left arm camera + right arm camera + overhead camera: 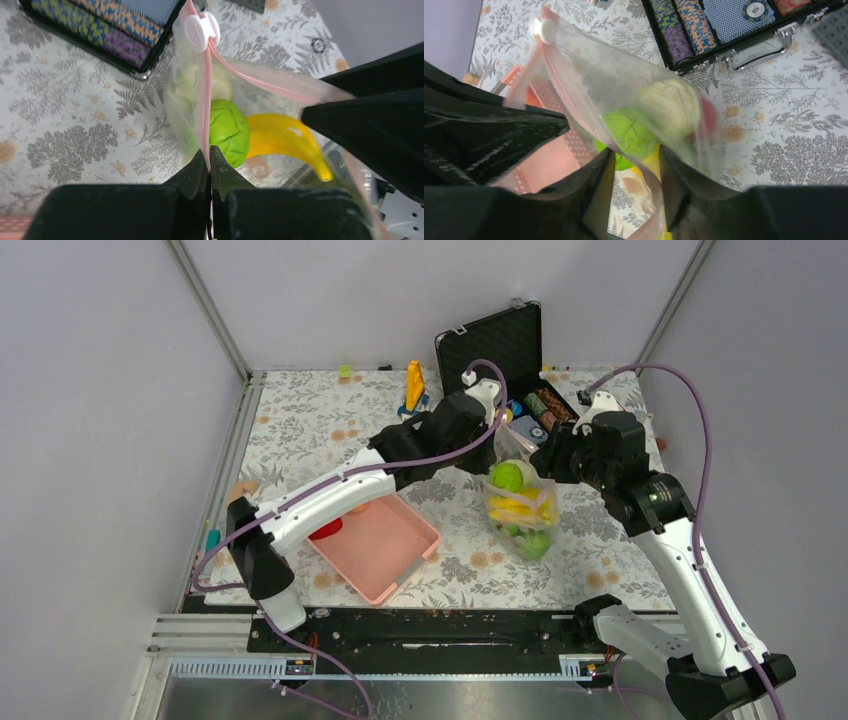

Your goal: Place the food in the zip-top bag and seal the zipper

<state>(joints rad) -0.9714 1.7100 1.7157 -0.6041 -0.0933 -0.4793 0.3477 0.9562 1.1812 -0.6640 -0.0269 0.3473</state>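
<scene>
Sealing step, as I read it: bag [520, 512] sits mid-table, right of the pink basket [400, 540] and in front of the open black case [495, 340], bottom apparently on the table [300, 430], mouth held up between the 2 arms. Inside it I can see a green fruit [227, 130], a banana [280, 137] and a pale cabbage [671, 102]. Left gripper [209, 160] has its jaws closed, pinching the pink strip [204, 100] along the bag mouth; the white slider [200, 31] sits at the far end of that strip, well up from the pinch. Right gripper [636, 160] is just beside it on the opposite mouth edge: its wrist view shows a gap between the fingers with bag film running through, so I can't tell whether it's clamped or only straddling. Mouth looks parted between the 2 grips, so not sealed yet. Next move probably needs 1 side anchoring the strip taut while the other presses the strip or runs the slider along it, keeping the 2 lips lined up; slack or a fold there would likely leave a gap. Also 1 red thing [326, 530] in the basket, half hidden under the left arm; can't tell if it's food left to bag
</scene>
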